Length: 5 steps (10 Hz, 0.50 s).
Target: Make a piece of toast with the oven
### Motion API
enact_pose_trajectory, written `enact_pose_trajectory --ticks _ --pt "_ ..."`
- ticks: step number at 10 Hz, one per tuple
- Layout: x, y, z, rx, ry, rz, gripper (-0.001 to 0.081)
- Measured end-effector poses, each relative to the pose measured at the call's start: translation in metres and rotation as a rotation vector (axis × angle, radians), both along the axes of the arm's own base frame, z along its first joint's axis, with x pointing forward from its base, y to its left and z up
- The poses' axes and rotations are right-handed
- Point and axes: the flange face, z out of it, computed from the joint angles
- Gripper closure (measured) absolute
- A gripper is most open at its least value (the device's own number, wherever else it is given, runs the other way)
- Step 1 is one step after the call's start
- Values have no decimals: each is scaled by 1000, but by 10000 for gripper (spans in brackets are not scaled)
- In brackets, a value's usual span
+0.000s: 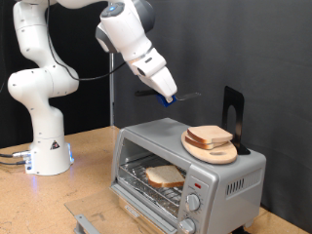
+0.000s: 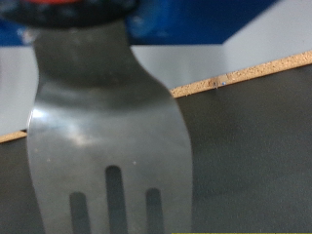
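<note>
The silver oven (image 1: 237, 175) stands on the wooden table with its glass door (image 1: 97, 220) dropped open. One piece of toast (image 1: 164, 175) lies on the wire rack inside. My gripper (image 1: 167, 95) hangs in the air above the oven's top, tilted down. It is shut on the black handle of a flat spatula (image 1: 189, 97), whose blade points to the exterior view's right. The wrist view is filled by the slotted metal spatula blade (image 2: 107, 127) over a dark surface. The gripper's fingers show at the top edge there.
A round wooden plate (image 1: 211, 153) with stacked bread slices (image 1: 210, 135) sits on the oven's top. A black upright stand (image 1: 232, 112) is behind it. Two knobs (image 1: 193, 204) are at the oven's front right. The arm's white base (image 1: 47, 151) stands at the left.
</note>
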Motion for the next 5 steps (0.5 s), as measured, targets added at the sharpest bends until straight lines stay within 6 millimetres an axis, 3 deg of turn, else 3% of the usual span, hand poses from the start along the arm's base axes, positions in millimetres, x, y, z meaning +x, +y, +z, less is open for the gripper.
enact_pose_trajectory --ticks 5 --pt "-7 0 -28 -36 -2 -28 537"
